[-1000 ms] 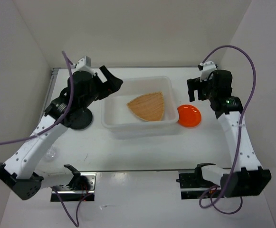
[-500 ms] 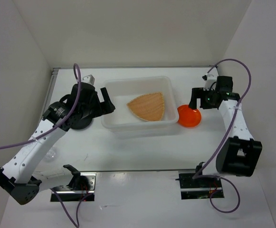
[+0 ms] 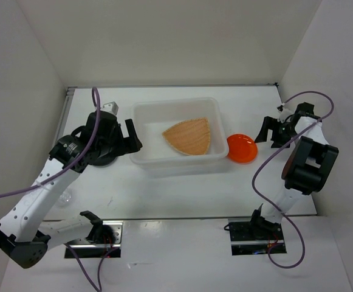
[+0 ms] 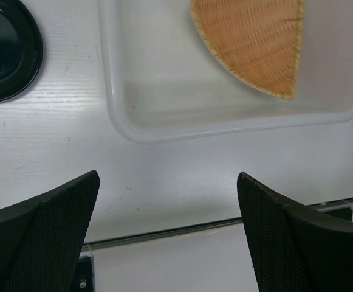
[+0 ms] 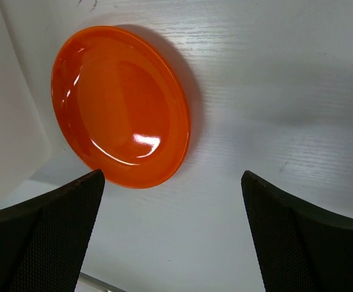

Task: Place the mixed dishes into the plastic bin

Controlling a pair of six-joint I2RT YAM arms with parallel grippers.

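My right gripper has dropped over the last second from high above the table's far right corner to low on the table, just right of the orange plate. Its jaws stand wide apart with nothing between them. The wrist view puts the plate just ahead of the fingertips, so I read this as the approach to pick it up.

The left gripper, also spread and empty, has pulled back from over the plastic bin to its left side, near the black plate.

The woven dish already lies flat inside the bin and has not shifted, so one dish is in and the others are still out.

The orange plate is shallow, round and glossy, its rim touching or nearly touching the bin's right wall. The woven dish is a matte tan rounded triangle with a ribbed weave. The bin is translucent white with rounded corners and a raised rim. A faint glint by the left arm may be a clear cup, but I can't be sure.
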